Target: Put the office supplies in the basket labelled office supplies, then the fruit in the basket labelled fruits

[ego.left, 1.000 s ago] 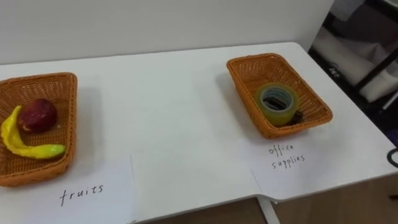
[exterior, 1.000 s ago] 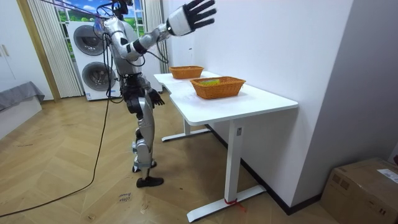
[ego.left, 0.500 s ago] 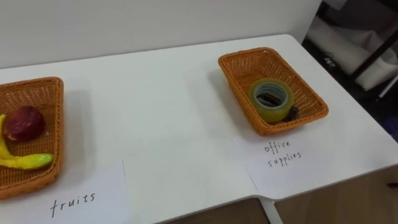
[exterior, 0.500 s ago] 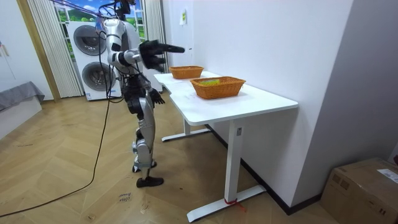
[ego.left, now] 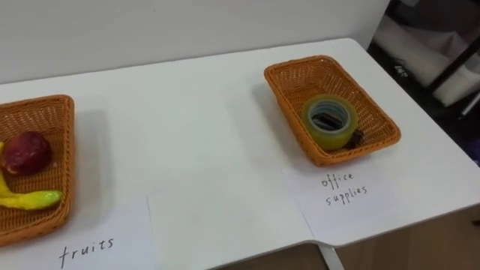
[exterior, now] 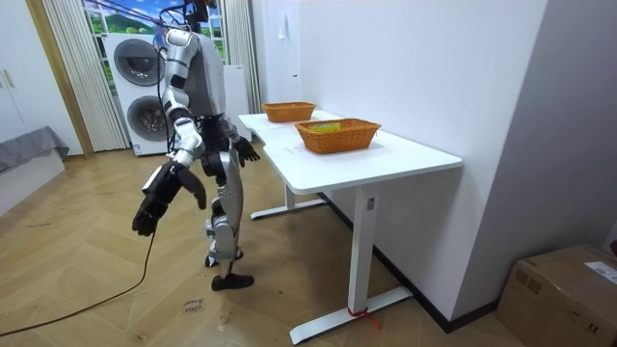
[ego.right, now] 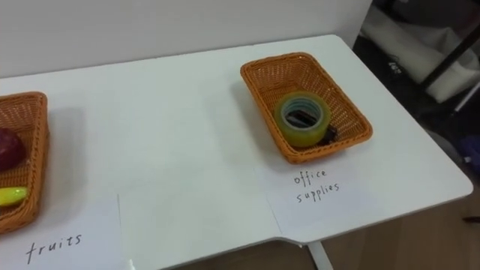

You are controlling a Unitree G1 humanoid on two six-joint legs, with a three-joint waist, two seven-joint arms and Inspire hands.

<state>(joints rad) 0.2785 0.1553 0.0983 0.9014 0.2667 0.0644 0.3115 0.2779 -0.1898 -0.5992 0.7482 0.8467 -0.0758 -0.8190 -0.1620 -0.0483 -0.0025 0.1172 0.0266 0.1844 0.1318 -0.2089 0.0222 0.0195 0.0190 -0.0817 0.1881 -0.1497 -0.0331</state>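
The robot stands upright at the long side of the white table [ego.left: 202,135], facing it; two stacked washing machines [exterior: 140,87] stand beyond the robot, farther from the table. Its right hand [exterior: 157,200] hangs low, out from its thigh on the side away from the table, fingers straight and apart, holding nothing; its left hand [exterior: 245,149] sits at hip height just short of the table's edge, fingers loosely spread, likewise holding nothing.

On the table's left part lies the fruit basket [ego.left: 63,157], a woven orange tray cut by the view's edge; inside it a dark red fruit [ego.left: 26,153] rests just behind a yellow-green banana [ego.left: 26,200]; whether the two touch I cannot tell. On the table's right part, toward its back, stands the office supplies basket [ego.left: 300,75], of the same weave; a roll of yellowish tape [ego.left: 330,136] lies flat in its near end; a small dark item [ego.left: 357,137] sits between the roll and the basket's near right wall, too small to identify. The two baskets are well apart.

A handwritten paper label [ego.left: 97,225] lies at the table's front edge before the fruit basket; a second label [ego.left: 352,206] lies before the office supplies basket.
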